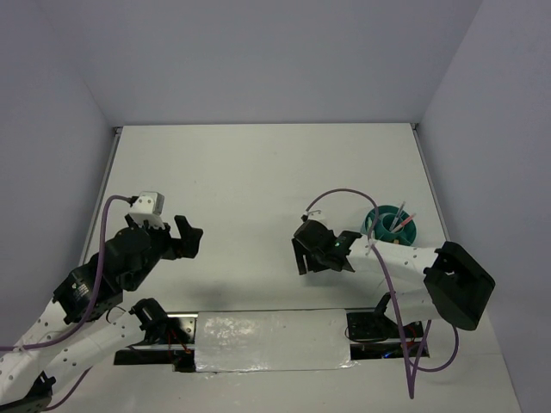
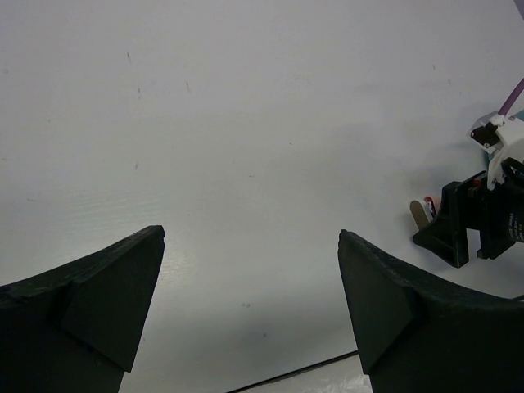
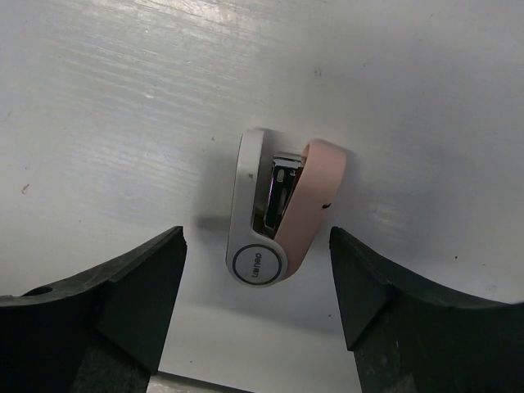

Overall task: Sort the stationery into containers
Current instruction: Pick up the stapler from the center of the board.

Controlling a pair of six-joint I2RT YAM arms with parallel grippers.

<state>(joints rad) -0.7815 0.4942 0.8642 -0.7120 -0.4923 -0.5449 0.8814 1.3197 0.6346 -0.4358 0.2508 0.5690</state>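
The pink-white mini stapler [image 3: 278, 213] lies on its side on the white table, its round hinge end toward the right wrist camera. My right gripper [image 3: 256, 232] is open above it, one finger on each side, neither touching it. From the top view the right gripper [image 1: 303, 255] covers the stapler. The teal cup [image 1: 392, 225] stands just right of it, with a grey pen and a pink-red pen [image 1: 403, 219] upright inside. My left gripper [image 2: 251, 233] is open over bare table at the left [image 1: 191, 239]. In the left wrist view an end of the stapler [image 2: 423, 214] shows beside the right gripper.
A shiny pale sheet [image 1: 271, 340] lies along the near edge between the arm bases. Walls close in the table at the back and on both sides. The right arm's purple cable [image 1: 344, 194] loops above its wrist.
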